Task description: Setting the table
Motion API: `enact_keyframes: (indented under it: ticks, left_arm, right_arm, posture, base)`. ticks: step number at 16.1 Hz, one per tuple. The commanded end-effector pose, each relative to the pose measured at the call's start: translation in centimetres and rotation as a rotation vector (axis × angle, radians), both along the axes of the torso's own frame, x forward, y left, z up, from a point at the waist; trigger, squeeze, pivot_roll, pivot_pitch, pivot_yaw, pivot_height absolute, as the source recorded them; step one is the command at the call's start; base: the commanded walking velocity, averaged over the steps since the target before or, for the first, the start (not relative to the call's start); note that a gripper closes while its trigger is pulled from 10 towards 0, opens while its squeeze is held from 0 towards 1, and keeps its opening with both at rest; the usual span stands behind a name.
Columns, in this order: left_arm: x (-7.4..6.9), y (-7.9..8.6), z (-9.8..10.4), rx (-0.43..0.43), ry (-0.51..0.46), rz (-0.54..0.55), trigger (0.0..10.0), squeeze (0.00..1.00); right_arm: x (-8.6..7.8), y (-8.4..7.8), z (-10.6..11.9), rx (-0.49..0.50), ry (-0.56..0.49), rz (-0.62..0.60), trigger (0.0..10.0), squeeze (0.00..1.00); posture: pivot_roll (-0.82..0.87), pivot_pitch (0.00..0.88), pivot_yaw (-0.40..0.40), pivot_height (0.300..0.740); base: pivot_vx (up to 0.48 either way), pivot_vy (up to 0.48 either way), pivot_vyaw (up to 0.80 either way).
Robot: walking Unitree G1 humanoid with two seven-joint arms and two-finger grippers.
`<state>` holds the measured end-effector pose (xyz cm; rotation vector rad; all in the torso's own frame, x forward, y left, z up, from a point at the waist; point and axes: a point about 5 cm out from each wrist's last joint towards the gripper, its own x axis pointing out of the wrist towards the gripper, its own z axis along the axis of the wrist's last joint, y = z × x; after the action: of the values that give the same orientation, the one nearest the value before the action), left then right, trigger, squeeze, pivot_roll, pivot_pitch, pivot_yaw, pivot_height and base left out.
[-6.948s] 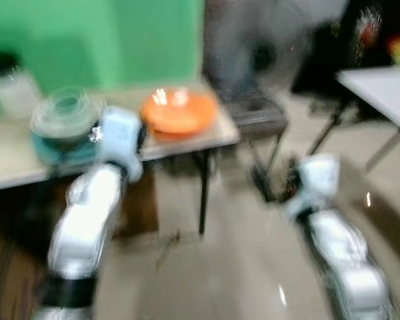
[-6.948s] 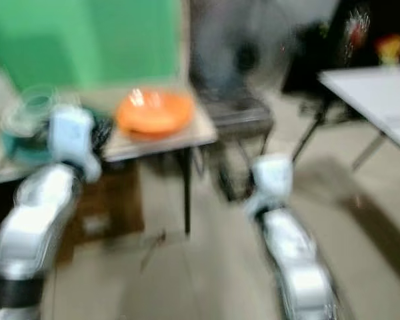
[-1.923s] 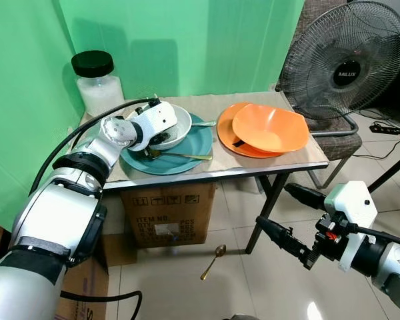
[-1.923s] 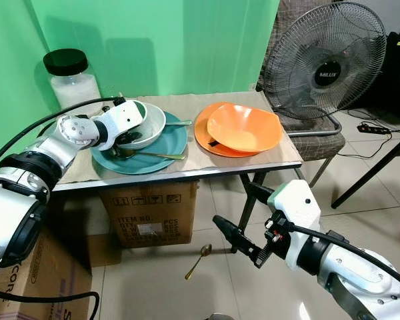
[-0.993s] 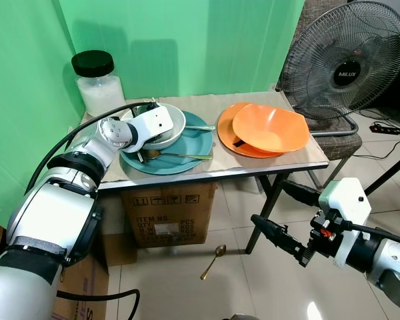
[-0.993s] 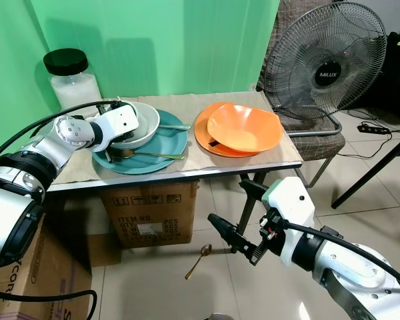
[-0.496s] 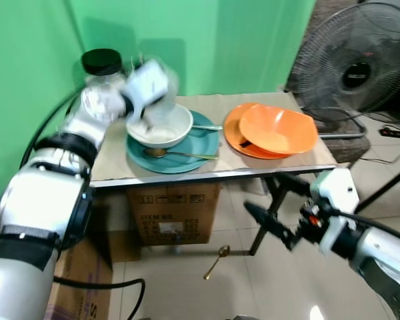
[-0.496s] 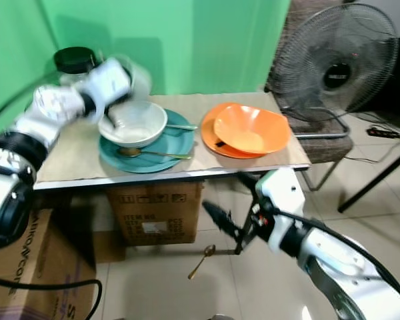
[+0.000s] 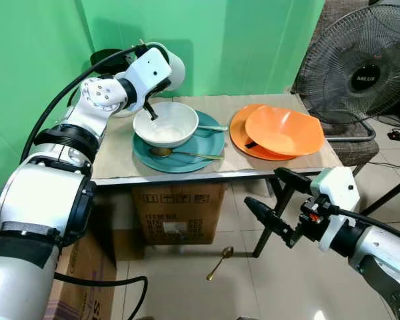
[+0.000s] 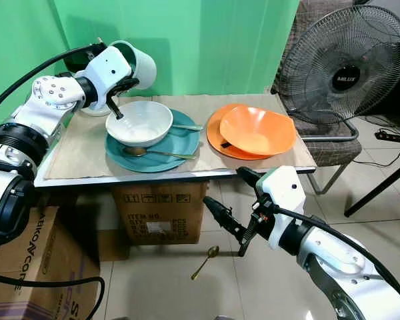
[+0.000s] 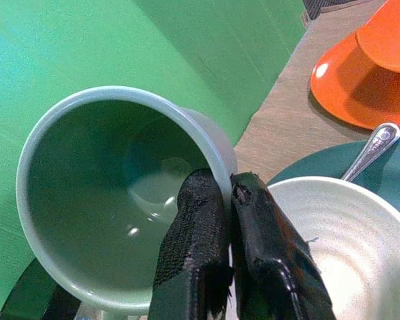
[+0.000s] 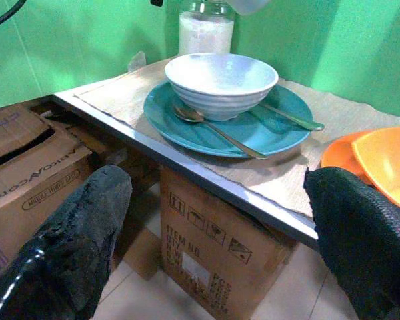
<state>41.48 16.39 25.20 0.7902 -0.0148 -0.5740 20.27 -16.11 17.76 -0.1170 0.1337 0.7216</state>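
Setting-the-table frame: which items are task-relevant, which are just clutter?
Task things: pale green cup pinched at its rim by the left gripper; white bowl on the teal plate with two spoons; orange bowl on an orange plate.

Lying about: spoon on the floor, fan, cardboard box, jar. Right gripper is open, in front of the table and higher than its top.

One pale green ceramic cup, one white ceramic bowl and one round teal plate. Orange dishes – two, an orange bowl on an orange plate. Metal spoons – three: two on the teal plate, one gold spoon on the floor. One black-lidded glass jar, one black fan.
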Motion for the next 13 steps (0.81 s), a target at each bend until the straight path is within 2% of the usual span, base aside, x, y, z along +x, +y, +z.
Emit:
enact_keyframes:
  ticks: [1, 7, 8, 9, 10, 11, 13]
  left_arm:
    - [0.0, -0.2, 0.4, -0.010, -0.008, -0.011, 0.0, 0.00]
    - [0.0, -0.2, 0.4, -0.010, -0.008, -0.011, 0.0, 0.00]
    - [0.0, -0.6, 1.1, -0.054, -0.031, -0.035, 0.0, 0.00]
    - [-1.1, -3.0, 1.4, -0.220, -0.130, -0.233, 0.0, 0.00]
    - [-1.5, -3.5, 1.5, -0.257, -0.156, -0.281, 0.0, 0.00]
    - [-1.7, -3.6, 1.8, -0.256, -0.175, -0.303, 0.0, 0.00]
    - [-1.5, -3.3, 2.0, -0.248, -0.179, -0.285, 0.0, 0.00]
  right_arm:
    - [0.0, -0.1, 0.1, -0.007, -0.006, -0.003, 10.0, 0.00]
    - [0.0, -0.1, 0.1, -0.007, -0.006, -0.003, 10.0, 0.00]
    - [0.2, 0.0, 0.0, -0.005, -0.020, -0.019, 10.0, 0.00]
    - [2.7, -0.4, 0.6, 0.068, -0.131, -0.275, 10.0, 0.00]
    - [3.4, -0.5, 0.8, 0.091, -0.154, -0.343, 10.0, 0.00]
    - [3.7, -0.6, 0.9, 0.102, -0.166, -0.380, 10.0, 0.00]
    - [3.6, -0.6, 0.9, 0.104, -0.168, -0.383, 10.0, 0.00]
  posture:
    - [-0.17, 0.000, 0.018, 0.740]
    - [-0.17, 0.000, 0.018, 0.740]
    - [-0.17, 0.000, 0.018, 0.740]
    - [-0.09, 0.000, -0.001, 0.740]
    - [-0.09, 0.000, -0.001, 0.740]
    - [-0.09, 0.000, 0.003, 0.740]
    - [-0.10, 0.000, 0.012, 0.740]
  base:
    - [0.000, 0.000, 0.00]
    - [0.000, 0.000, 0.00]
    - [0.000, 0.000, 0.00]
    - [0.000, 0.000, -0.80]
    - [0.000, 0.000, -0.80]
    - [0.000, 0.000, -0.80]
    - [0.000, 0.000, -0.80]
